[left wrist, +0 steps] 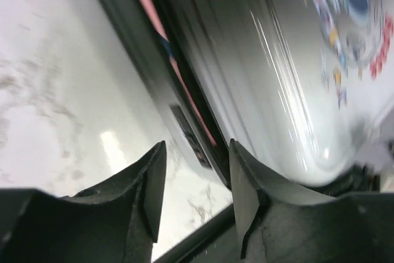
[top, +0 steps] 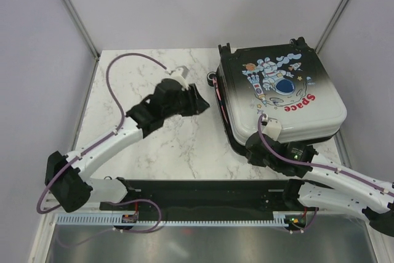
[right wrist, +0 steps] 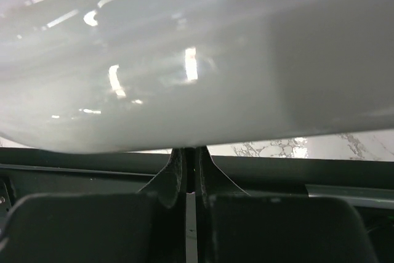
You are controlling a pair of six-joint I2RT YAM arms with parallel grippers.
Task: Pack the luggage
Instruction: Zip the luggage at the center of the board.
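The luggage [top: 280, 90] lies flat at the back right of the table, its astronaut and red "Space" print facing up. Its lid is almost down on the lower half, with a narrow gap along the left side. In the left wrist view, pink and blue contents [left wrist: 154, 20] show in that gap under the white lid [left wrist: 289, 78]. My left gripper [top: 206, 101] is open and empty beside the case's left side [left wrist: 197, 146]. My right gripper [top: 263, 145] is at the near left corner. Its fingers are shut, and their tips [right wrist: 191, 150] sit just under the white lid edge [right wrist: 197, 60].
The marble table [top: 160, 146] spreads to the left of the case. A black rail [top: 203, 192] runs along the near edge in front of the arm bases. Grey walls and metal frame posts [top: 74, 16] close in the back and sides.
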